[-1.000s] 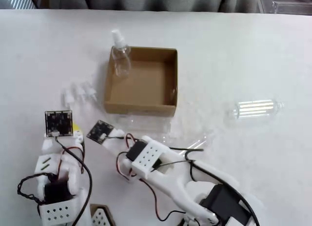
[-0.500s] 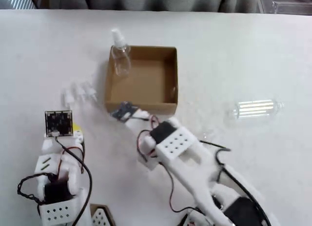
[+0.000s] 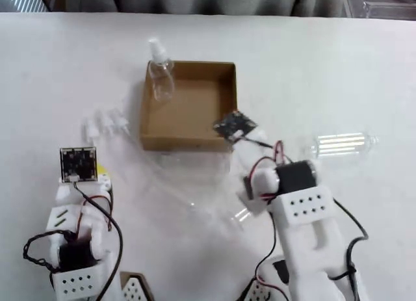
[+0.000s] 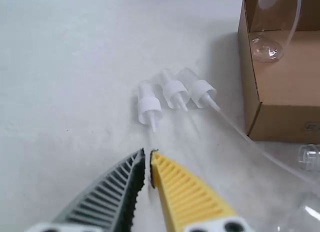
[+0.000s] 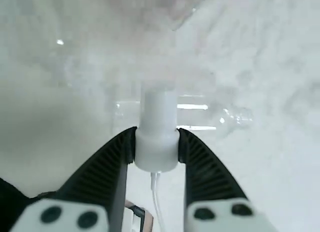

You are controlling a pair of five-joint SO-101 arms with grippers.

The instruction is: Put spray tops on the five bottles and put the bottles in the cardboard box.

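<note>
- right arm [image 3: 302,210]: comes up from the lower right of the high view and stretches toward the lower-right corner of the cardboard box [image 3: 188,109]. Its camera board [image 3: 234,125] sits over that corner.
- right tool [image 5: 156,134]: clamped on a white spray top [image 5: 157,149], one jaw on each side of the collar, nozzle end pointing away from the wrist. A thin dip tube [image 5: 155,192] trails back between the jaws.
- left arm [image 3: 78,242]: lower left of the high view, folded back, well apart from the box.
- left tool [image 4: 148,161]: grey and yellow jaws closed to a hairline gap, holding nothing. Tips point at three loose spray tops [image 4: 175,94] on the counter [image 4: 65,66].
- the loose tops lie in a row just left of the box, centre-left of the high view.
- capped bottle [image 3: 160,72]: leaning in the box's upper-left corner.
- uncapped bottle [image 3: 341,145]: on its side at centre right, well apart from the box.
- hard to read: the clear bottles [image 3: 242,214] below the box, mid-frame, are faint glints, so I can't tell the count.
- in the high view the camera board covers the right tool's fingers.
- both arm bases are cut off at the bottom edge.
- right wrist background is hazy; a clear shape beyond the held top can't be made out.
</note>
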